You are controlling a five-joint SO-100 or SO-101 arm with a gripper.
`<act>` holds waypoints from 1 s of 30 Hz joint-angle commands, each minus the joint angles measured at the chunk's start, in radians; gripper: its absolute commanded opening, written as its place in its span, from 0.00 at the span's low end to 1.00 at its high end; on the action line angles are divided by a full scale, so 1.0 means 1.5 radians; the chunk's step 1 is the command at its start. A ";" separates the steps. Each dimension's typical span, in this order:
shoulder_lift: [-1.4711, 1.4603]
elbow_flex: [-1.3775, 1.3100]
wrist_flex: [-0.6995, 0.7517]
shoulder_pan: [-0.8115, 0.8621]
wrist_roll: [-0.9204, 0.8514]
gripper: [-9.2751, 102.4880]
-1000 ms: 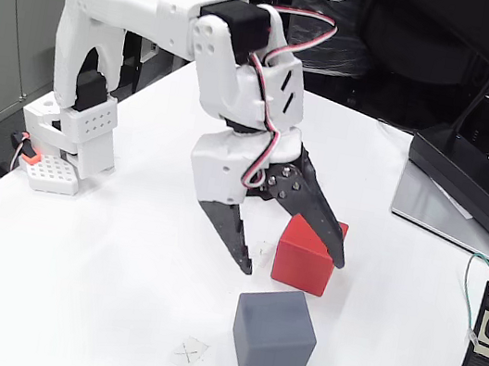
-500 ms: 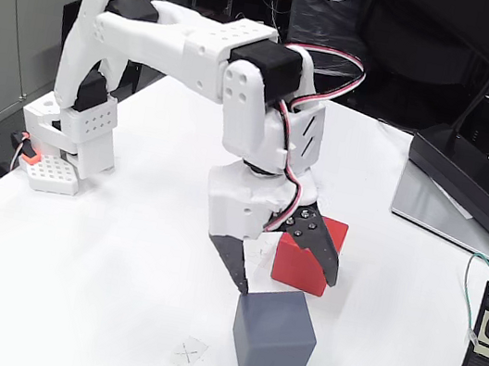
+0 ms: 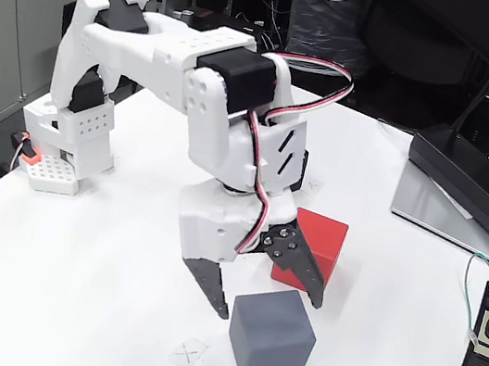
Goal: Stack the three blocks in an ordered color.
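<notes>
So the gripper (image 3: 266, 307), white body with two black pointed fingers, is spread wide and holding nothing. Compared with a second ago it has swung away from the red cube and dropped lower toward the matte slate grey cube (image 3: 272, 334). One finger now points down just off that cube's left top edge, and the other hangs over its back right edge, right in front of the red one. Looks to me like it's lining up to straddle the grey cube, though the fingertips are above its top face, not around its sides yet.

The matte red cube (image 3: 318, 245) sits just behind the grey cube, a bit to the right in the fixed view, partly hidden by the right-hand finger. Both cubes rest on the white surface (image 3: 104, 291) and neither has shifted between frames that I can tell. So nothing is stacked yet, and this is early days: my guess is grey gets picked first.

Just left of the grey cube's front there's a small taped X mark (image 3: 189, 353) on the surface, maybe a placement spot, can't say. Well off to the right of the grey cube are a flat black power brick (image 3: 472, 180) and a black power strip (image 3: 485, 350) near the edge.
</notes>
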 commanded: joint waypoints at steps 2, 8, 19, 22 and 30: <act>-0.006 -0.020 0.004 0.002 -0.041 0.38; -0.050 -0.031 0.002 -0.001 -0.064 0.38; -0.059 -0.026 0.000 -0.004 -0.060 0.38; -0.059 -0.022 -0.001 -0.004 -0.060 0.38; -0.060 -0.020 0.000 -0.005 -0.059 0.36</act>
